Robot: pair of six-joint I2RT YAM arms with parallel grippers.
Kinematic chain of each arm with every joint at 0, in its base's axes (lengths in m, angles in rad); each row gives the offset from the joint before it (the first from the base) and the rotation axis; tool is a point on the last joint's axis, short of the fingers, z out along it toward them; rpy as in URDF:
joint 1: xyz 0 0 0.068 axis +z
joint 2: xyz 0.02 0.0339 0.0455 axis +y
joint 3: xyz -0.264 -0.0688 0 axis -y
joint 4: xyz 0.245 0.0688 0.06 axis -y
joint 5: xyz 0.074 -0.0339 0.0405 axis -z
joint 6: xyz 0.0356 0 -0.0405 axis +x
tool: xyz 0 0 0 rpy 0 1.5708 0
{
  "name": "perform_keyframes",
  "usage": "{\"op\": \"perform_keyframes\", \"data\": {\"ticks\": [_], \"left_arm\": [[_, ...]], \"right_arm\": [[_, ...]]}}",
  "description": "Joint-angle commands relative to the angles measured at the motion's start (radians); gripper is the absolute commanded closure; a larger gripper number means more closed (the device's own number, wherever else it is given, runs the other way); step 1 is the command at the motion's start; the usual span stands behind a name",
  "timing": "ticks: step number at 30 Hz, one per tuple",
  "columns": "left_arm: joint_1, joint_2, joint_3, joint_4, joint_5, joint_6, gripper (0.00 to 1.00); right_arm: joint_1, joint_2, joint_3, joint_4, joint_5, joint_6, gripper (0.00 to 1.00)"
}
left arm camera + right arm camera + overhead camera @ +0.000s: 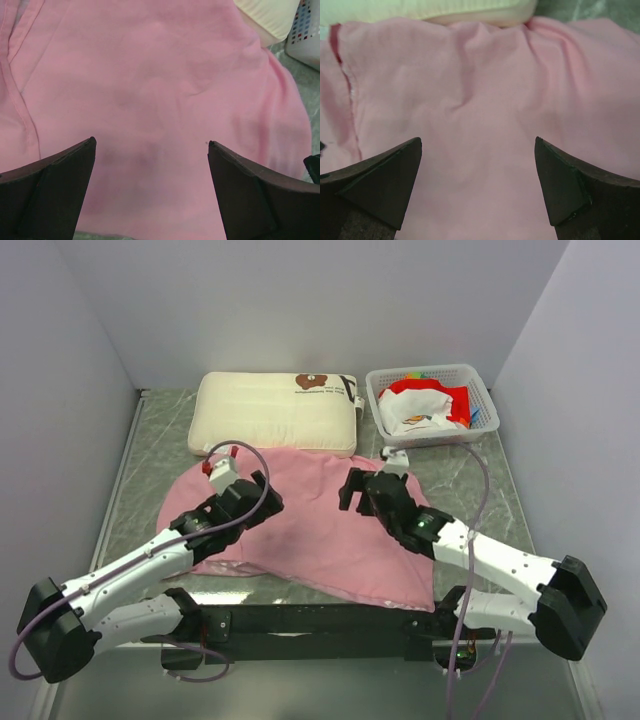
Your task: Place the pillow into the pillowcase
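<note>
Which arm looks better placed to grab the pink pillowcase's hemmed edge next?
Probably the left, narrowly. Both the left gripper and right gripper hang open over the pillowcase, but a hemmed edge runs right beside the left one's finger. The right wrist view shows only a thin seam near the pillow.

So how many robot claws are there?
2. The left gripper is open above the left part of the pink pillowcase; the right gripper is open above its right part. No others show.
</note>
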Motion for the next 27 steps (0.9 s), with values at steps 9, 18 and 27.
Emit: {"op": "perform_keyframes", "data": {"ticks": [9, 18, 27], "left_arm": [[0.216, -0.016, 0.127, 0.067, 0.107, 0.049, 0.01], [0.437, 0.234, 0.356, 0.156, 0.19, 0.06, 0.01], [0.589, 0.604, 0.641, 0.093, 0.068, 0.011, 0.01]], "right_arm": [[-0.234, 0.265, 0.396, 0.127, -0.242, -0.118, 0.0], [-0.385, 0.552, 0.639, 0.174, -0.446, -0.09, 0.0], [-0.395, 0.768, 0.763, 0.177, -0.469, -0.058, 0.0]]}}
